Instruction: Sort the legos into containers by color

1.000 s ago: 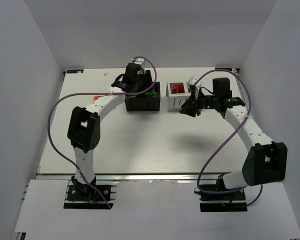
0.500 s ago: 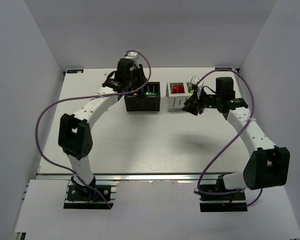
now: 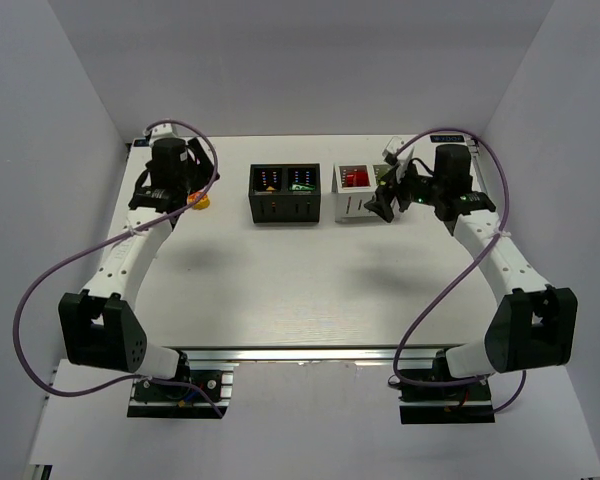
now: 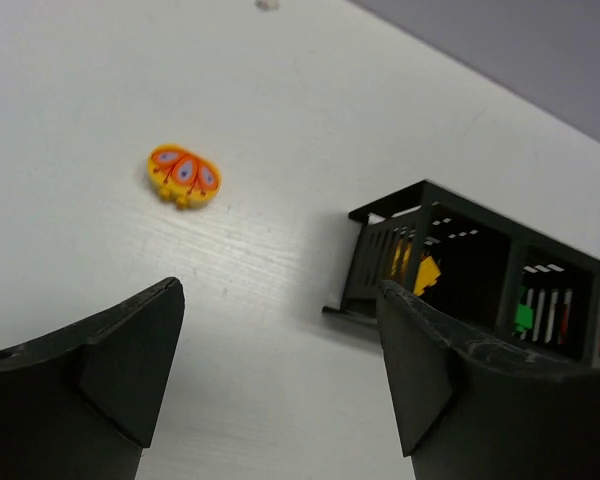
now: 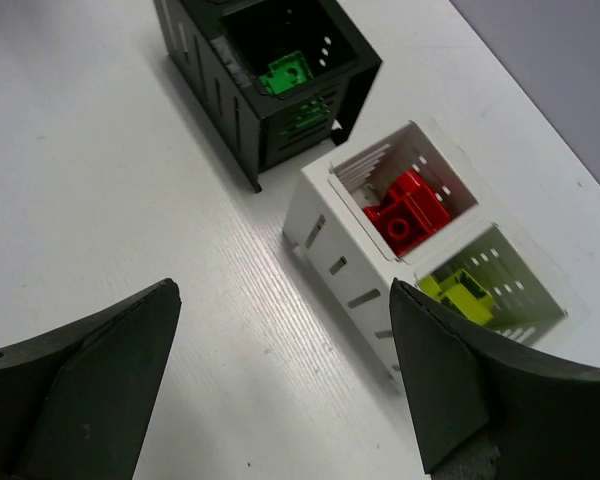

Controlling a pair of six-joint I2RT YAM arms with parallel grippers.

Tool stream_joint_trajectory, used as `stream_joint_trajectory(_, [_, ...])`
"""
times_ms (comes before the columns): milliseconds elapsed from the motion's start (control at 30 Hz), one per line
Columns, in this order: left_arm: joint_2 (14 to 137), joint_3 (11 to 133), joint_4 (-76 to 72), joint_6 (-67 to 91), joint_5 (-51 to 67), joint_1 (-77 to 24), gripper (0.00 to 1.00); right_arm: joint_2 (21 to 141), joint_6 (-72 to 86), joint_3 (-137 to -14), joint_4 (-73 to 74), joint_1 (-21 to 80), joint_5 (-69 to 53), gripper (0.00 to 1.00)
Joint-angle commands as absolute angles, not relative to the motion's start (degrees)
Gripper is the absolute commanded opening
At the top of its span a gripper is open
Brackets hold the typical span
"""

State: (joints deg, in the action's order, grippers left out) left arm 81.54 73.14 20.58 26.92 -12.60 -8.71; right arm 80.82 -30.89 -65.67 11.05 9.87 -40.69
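An orange-yellow rounded lego (image 4: 184, 175) with red and blue marks lies alone on the table at the far left (image 3: 196, 200). My left gripper (image 3: 178, 190) hovers well above the table, still some way off from it, open and empty (image 4: 280, 370). The black container (image 3: 285, 212) holds an orange piece (image 4: 426, 273) and a green lego (image 5: 285, 75). In the white container (image 3: 350, 207) lie a red lego (image 5: 408, 210) and a lime lego (image 5: 460, 290). My right gripper (image 3: 385, 200) hangs at that container's right end, open with nothing between its fingers (image 5: 285, 370).
The two containers stand side by side at the back middle, the black one (image 5: 215, 90) left of the white one (image 5: 350, 280). A tiny white speck (image 4: 267, 5) lies near the back edge. Grey walls close in the table on three sides.
My left arm has swung left, away from the black container, toward the lone orange lego, and its jaws have opened. The right gripper has opened wider by the white container.
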Motion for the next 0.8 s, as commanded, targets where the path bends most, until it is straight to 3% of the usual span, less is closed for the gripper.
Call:
stream_joint_trajectory(0, [79.9,70.8,24.0,30.0,-15.1,-7.9,0.87,77.7,-27.2,-69.4,13.8,9.6,-33.1,0.89])
stream_joint_trajectory(300, [77.3,66.3,25.1,36.0,-12.5,-6.5,0.88,73.2,-24.9,-70.7,19.8,9.1,-25.7,0.89])
stream_joint_trajectory(767, [93.8,77.6,31.9,41.4,-12.8,-3.4,0.91,67.2,-23.3,-64.2,14.2,9.1,-34.3,0.89])
